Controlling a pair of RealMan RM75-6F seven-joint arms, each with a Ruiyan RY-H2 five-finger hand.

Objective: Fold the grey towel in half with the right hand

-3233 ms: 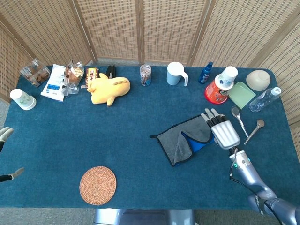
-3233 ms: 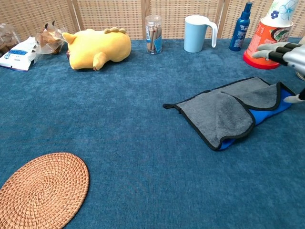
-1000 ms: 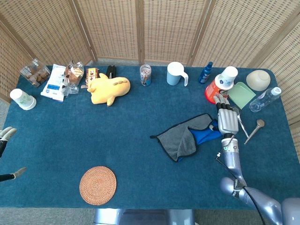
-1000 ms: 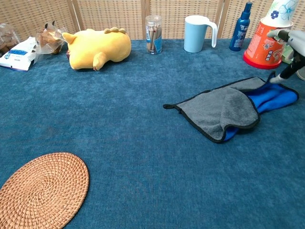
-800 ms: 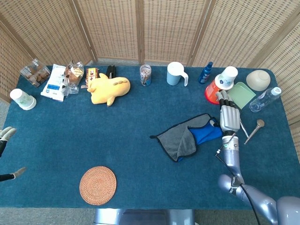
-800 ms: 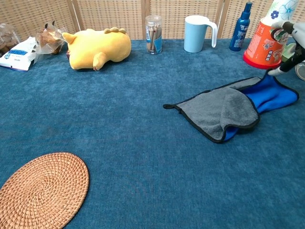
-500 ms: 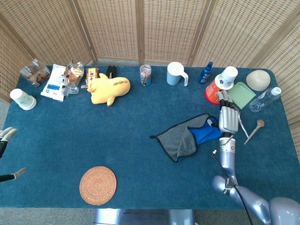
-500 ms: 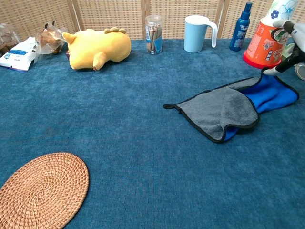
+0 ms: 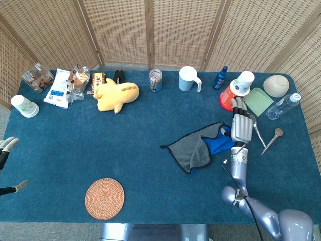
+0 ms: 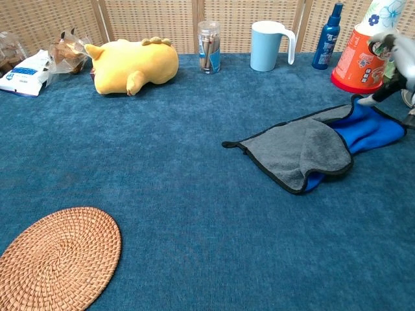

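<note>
Blue table: right hand pinches grey towel; labels unreadable.

Light: bright, even, diffuse; source direction cannot be told.
Shadows: soft and faint, a thin one under the yellow plush toy.
Glare: none evident.
Focus: head view sharp throughout; chest view slightly blurred at right hand.
Distortion: mild wide-angle bowing in head view.
</note>
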